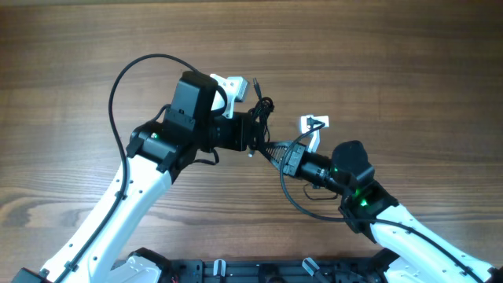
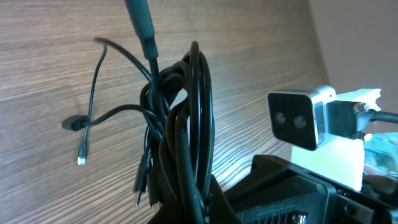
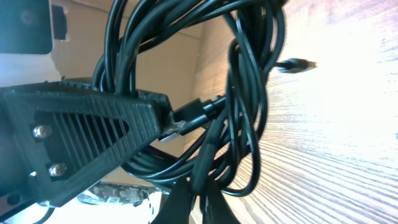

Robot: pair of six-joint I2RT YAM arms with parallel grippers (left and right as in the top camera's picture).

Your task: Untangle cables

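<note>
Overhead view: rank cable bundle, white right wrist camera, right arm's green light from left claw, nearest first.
1. cable bundle: gripped in the left claw.
2. white right wrist camera: to its right.
3. right arm's green light: farthest, lower right.

Brown wood-grain table (image 1: 409, 55) filling the overhead view, even light, bright glare in right wrist view
</note>
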